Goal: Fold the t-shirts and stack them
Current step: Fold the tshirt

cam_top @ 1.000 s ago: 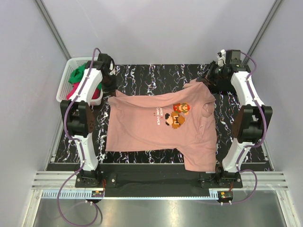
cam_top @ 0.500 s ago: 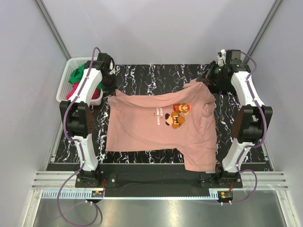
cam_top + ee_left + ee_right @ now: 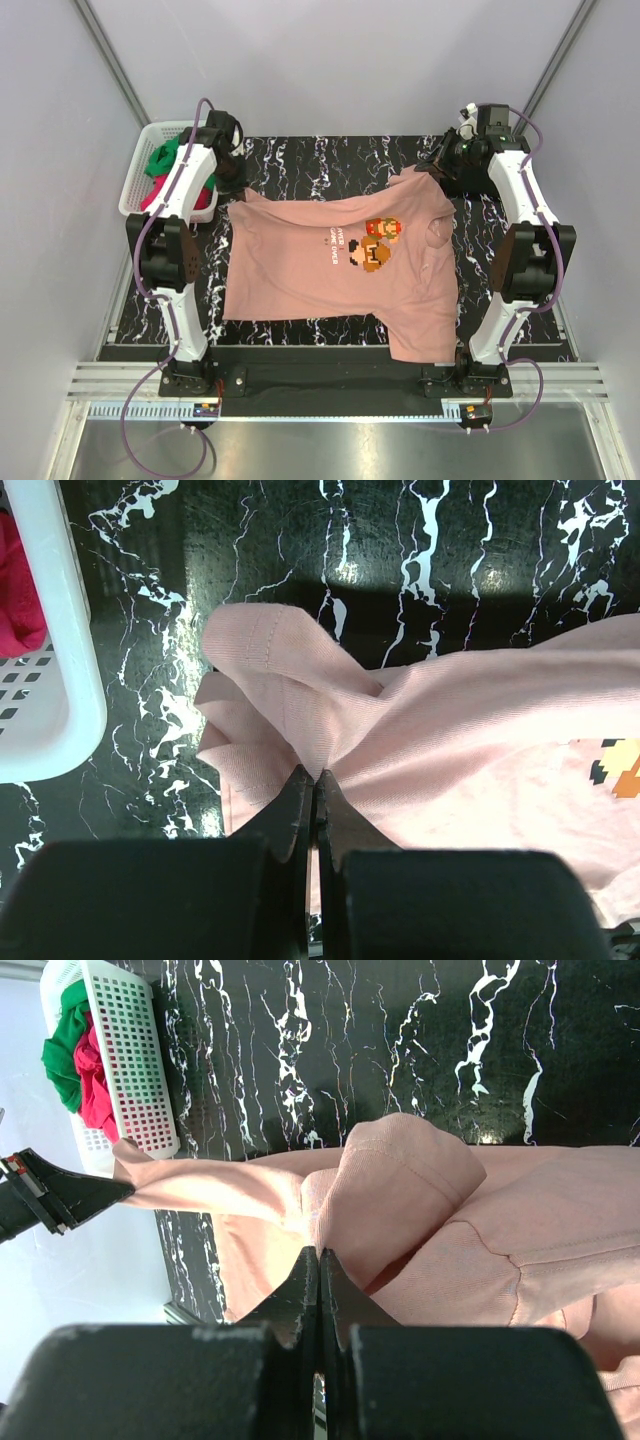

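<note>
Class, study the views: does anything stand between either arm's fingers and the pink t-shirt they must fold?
Nothing visible does. The left fingers are shut on the pink t-shirt at its far left corner. The right fingers are shut on a fold at its far right corner. Cloth meets both directly.

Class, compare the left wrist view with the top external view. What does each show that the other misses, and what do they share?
Only the left wrist view shows the left gripper shut on a bunched fold of the pink shirt. Only the top view shows the right gripper at the shirt's far right corner, the whole printed figure and a green shirt in the basket. Both show the pink shirt, basket, red cloth and table.
</note>
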You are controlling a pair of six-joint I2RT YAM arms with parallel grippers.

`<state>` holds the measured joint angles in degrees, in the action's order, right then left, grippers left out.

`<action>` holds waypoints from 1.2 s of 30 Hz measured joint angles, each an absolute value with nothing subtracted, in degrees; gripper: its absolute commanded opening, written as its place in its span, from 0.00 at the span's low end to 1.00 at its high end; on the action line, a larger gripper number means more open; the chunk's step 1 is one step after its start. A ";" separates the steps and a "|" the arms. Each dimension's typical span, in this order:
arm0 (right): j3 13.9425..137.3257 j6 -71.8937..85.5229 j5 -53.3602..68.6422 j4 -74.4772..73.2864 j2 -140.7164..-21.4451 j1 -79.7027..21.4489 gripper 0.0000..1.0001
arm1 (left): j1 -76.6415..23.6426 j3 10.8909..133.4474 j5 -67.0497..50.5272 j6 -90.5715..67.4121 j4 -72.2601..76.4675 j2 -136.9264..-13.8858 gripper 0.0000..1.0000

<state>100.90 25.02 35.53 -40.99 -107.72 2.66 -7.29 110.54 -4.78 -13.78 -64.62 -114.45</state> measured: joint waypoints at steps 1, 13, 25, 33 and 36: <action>100.90 24.97 35.53 -40.99 -107.72 2.66 0.00 | -7.29 110.54 -4.71 -13.78 -64.62 -114.45 0.00; 101.95 24.60 35.59 -41.23 -107.90 2.61 0.00 | -7.99 111.02 -4.05 -13.80 -63.88 -113.45 0.00; 104.86 24.60 35.38 -41.60 -111.07 2.24 0.00 | -7.99 113.99 -4.32 -14.41 -63.31 -116.42 0.00; 105.75 23.14 33.61 -42.35 -111.96 2.24 0.00 | -7.88 114.91 -3.77 -14.57 -63.86 -118.15 0.00; 110.10 22.70 33.43 -43.07 -114.87 2.26 0.00 | -7.51 119.13 -3.40 -14.57 -65.14 -119.87 0.00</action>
<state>110.10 22.70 33.43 -43.07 -114.87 2.26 -7.51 119.13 -3.40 -14.57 -65.14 -119.87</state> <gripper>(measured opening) 0.014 0.015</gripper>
